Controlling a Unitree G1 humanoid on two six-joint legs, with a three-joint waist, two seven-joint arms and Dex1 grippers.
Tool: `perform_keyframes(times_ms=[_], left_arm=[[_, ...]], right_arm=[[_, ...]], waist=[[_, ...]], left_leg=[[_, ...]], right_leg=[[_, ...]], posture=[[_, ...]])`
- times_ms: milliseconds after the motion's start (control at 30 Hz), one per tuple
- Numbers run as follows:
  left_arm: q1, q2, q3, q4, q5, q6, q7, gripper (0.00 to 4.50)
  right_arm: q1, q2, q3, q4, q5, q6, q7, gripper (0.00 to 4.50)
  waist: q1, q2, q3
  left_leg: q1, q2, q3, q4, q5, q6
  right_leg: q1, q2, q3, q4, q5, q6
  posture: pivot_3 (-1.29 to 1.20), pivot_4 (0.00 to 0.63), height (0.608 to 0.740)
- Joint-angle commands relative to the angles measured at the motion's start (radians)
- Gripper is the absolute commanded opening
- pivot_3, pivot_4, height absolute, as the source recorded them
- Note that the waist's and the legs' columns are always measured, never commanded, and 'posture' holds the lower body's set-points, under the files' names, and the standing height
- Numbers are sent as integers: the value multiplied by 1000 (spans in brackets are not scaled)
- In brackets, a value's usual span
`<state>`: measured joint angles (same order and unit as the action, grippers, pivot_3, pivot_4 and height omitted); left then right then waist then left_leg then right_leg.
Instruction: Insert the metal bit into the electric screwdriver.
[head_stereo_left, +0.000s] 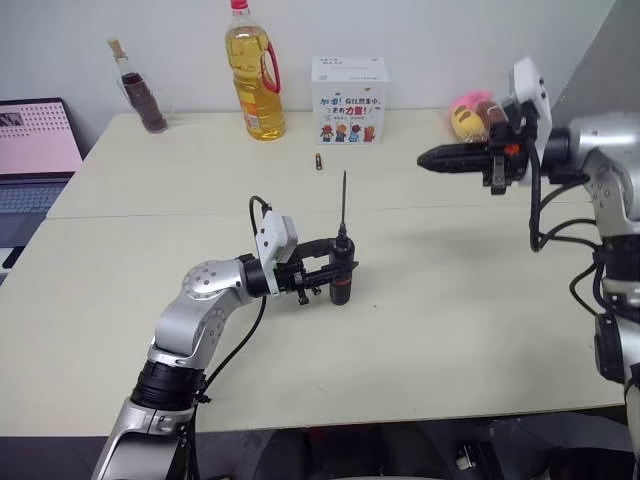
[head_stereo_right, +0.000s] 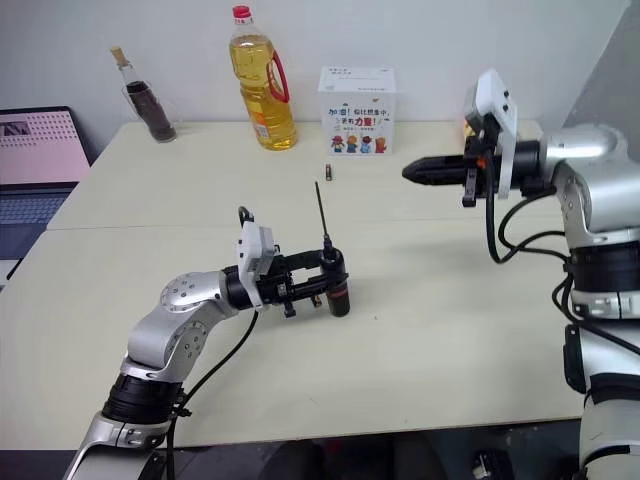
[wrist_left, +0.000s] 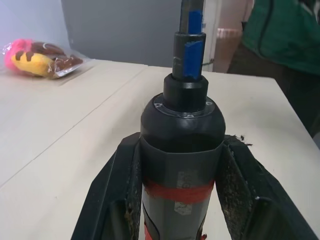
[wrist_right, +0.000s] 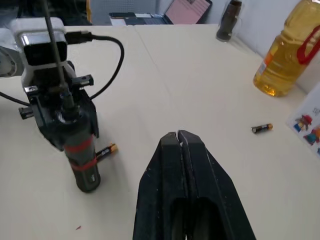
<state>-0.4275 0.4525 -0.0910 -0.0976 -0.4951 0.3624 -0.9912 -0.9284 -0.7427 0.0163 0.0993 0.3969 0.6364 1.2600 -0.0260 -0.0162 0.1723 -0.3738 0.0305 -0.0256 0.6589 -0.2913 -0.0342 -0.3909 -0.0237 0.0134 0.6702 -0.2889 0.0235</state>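
screwdriver (head_stereo_left: 342, 272) in left claw (head_stereo_left: 330, 272) - upright

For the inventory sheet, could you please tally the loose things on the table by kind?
Bottles: 2, a yellow oil bottle and a dark corked bottle.
Small gold-and-black batteries: 2.
White printed box: 1.
Pink-and-yellow snack bag: 1.
Black electric screwdriver with thin metal bit: 1.
Total: 7.

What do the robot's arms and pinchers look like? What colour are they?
Both arms are shiny silver-grey metal with rounded joints and black sections. Each wrist carries a white box-shaped camera, and loose black cables loop along the arms. The left gripper and right gripper each have two black fingers that taper towards the tips. The right one has a small orange-red mark near its base.
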Motion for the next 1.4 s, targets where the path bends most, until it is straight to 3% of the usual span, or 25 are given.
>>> perform_keyframes(times_ms=[33, 333, 500, 600, 700, 833, 1133, 1200, 1300, 1400], left_arm=[[-14, 10, -6, -1, -39, 89, -19, 1648], [-184, 120, 141, -64, -193, 352, 36, 1648], [-366, 231, 159, 62, -130, 384, 29, 1648], [-418, 298, 109, 142, -74, 358, -39, 1648], [-458, 390, 4, 285, 73, 248, -148, 1648], [-481, 438, -78, 431, 187, 153, -230, 1648], [-519, 380, -221, 743, 405, -41, -296, 1648], [-541, 346, -231, 803, 440, -87, -272, 2359], [-565, 311, -229, 872, 472, -131, -261, 2920], [-586, 281, -221, 941, 502, -175, -244, 3558]], right_arm=[[35, 4, -74, -149, 70, 73, -88, 24], [250, 3, -97, -425, 158, 186, -221, 24], [380, 71, -65, -599, 191, 232, -344, 24], [397, 102, -50, -671, 228, 276, -398, 24], [421, 133, -15, -734, 246, 310, -461, 24], [420, 165, 5, -759, 268, 333, -515, 24], [441, 218, 20, -775, 292, 351, -623, 24], [439, 217, 23, -770, 291, 349, -634, 0], [439, 212, 21, -769, 296, 349, -643, 0], [448, 195, 11, -771, 301, 350, -648, 0]], waist=[[-2, 1, 0], [0, -4, 8], [0, -8, 13], [-4, -5, 16], [-6, -4, 16], [-3, -4, 16], [-11, -3, 15], [-17, -3, 15], [-26, -3, 15], [-14, -4, 15]], left_leg=[[-2, 0, 0, 1, 0, 0], [-16, 0, -1, 4, 0, 0], [-17, -2, -1, 5, 1, -1], [-18, -2, -2, 5, 1, -1], [-18, -2, 1, 5, 2, -4], [-19, -3, 0, 5, 4, -6], [-19, -3, 2, 6, 2, -3], [-17, -2, 2, 5, 2, -2], [-17, -1, 1, 5, 2, -2], [-26, -1, 0, 7, 2, -2]], right_leg=[[-2, 0, 0, 1, 0, 0], [-16, 2, -1, 5, 0, 0], [-17, 2, -2, 7, 0, 0], [-19, 5, -3, 7, 0, 0], [-20, 4, -1, 8, 0, 0], [-21, 6, -2, 8, 0, 0], [-24, 6, -2, 12, 0, 0], [-24, 8, -1, 12, 0, -1], [-24, 11, 0, 13, 1, -1], [-31, 10, -1, 13, 1, -1]], posture=[[0, 150, 740], [0, 150, 740], [0, 150, 740], [0, 150, 740], [0, 150, 740], [0, 150, 740], [0, 150, 740], [0, 150, 740], [0, 150, 740], [0, 150, 740]])
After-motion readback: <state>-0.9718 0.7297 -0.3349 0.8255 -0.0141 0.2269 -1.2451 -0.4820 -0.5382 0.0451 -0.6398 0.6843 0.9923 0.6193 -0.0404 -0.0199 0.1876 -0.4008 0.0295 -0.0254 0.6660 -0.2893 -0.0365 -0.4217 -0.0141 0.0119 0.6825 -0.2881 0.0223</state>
